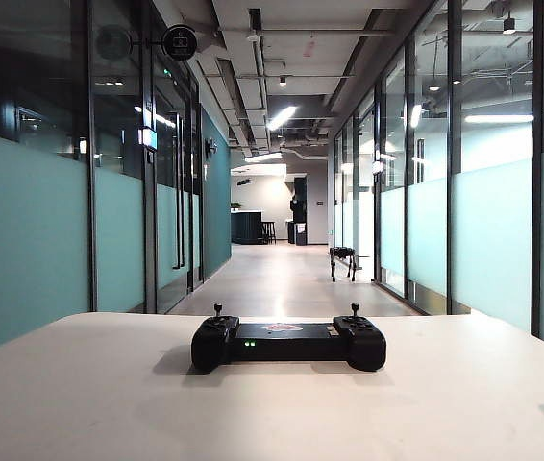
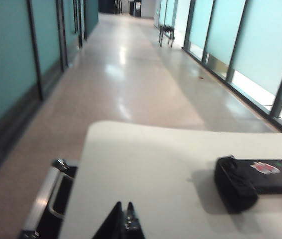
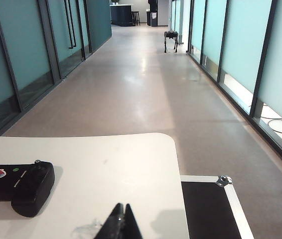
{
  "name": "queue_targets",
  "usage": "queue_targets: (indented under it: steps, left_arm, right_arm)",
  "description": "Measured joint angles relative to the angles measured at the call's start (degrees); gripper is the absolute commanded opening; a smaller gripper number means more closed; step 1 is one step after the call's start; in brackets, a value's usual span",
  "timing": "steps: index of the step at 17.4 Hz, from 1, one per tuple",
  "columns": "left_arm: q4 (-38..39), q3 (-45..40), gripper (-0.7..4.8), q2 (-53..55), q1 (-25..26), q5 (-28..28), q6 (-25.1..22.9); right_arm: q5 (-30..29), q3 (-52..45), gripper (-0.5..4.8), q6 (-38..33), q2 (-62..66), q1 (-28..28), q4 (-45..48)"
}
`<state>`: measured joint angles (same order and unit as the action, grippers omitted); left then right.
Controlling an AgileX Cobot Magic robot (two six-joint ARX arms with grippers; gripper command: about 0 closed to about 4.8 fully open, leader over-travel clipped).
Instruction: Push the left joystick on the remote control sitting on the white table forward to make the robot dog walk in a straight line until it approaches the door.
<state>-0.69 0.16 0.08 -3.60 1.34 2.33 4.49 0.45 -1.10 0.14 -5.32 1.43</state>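
Exterior view: the remote control rests mid-desk, left joystick upright and untouched. The robot dog stands far down the corridor by the right glass wall, so the walk appears largely done.

Left wrist view: left end effector clenched, empty, near the desk edge, well apart from the control.

Right wrist view: right end effector clenched, empty, beside the control's other end.
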Motion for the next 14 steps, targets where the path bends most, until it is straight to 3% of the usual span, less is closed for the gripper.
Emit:
queue_targets:
  steps: [14]
  left_arm:
    - [-0.81, 0.02, -0.05, 0.00, 1.29, 1.03, -1.22]
  right_arm:
    - [0.00, 0.00, -0.04, 0.00, 0.00, -0.07, 0.00]
